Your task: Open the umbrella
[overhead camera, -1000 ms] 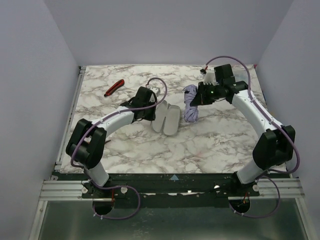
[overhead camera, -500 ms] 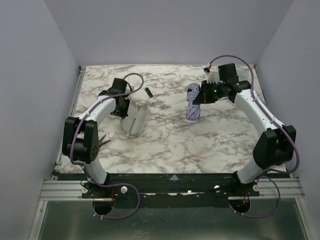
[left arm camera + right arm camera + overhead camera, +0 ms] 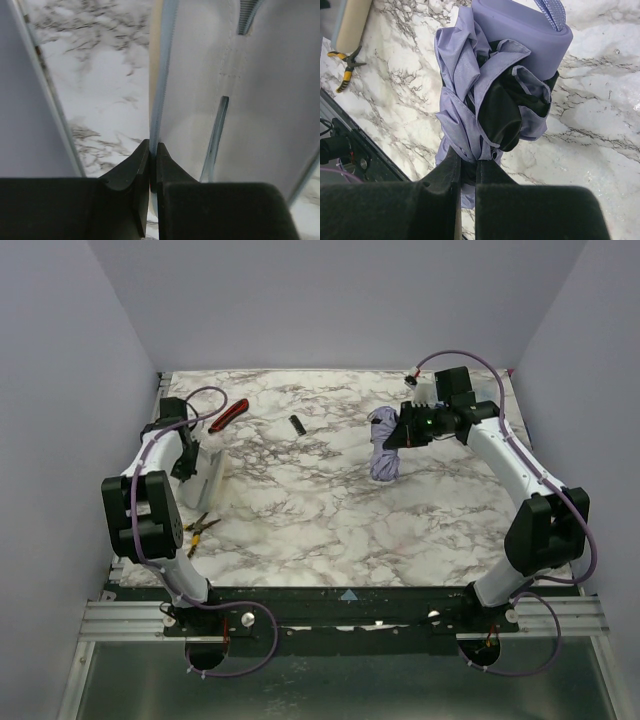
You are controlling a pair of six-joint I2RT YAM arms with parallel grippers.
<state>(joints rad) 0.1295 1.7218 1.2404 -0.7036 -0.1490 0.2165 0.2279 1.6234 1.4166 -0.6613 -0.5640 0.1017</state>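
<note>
Top external view: yellow-handled pliers (image 3: 200, 527) lie near the bench's (image 3: 330, 510) front left corner. Just beyond them, along the left edge, the left end effector (image 3: 153, 150) is pressed together on the thin edge of a pale zippered pouch (image 3: 212, 475). Right of centre, toward the far edge, the umbrella (image 3: 384, 448) is folded, its lavender cloth bunched with black lining showing. The right end effector (image 3: 467, 162) pinches a fold of that cloth, with the lavender handle (image 3: 520, 30) beyond it. Farther back, a small black object (image 3: 297, 424) lies near the middle, and a red-handled tool (image 3: 228, 415) lies toward the far left corner.
</note>
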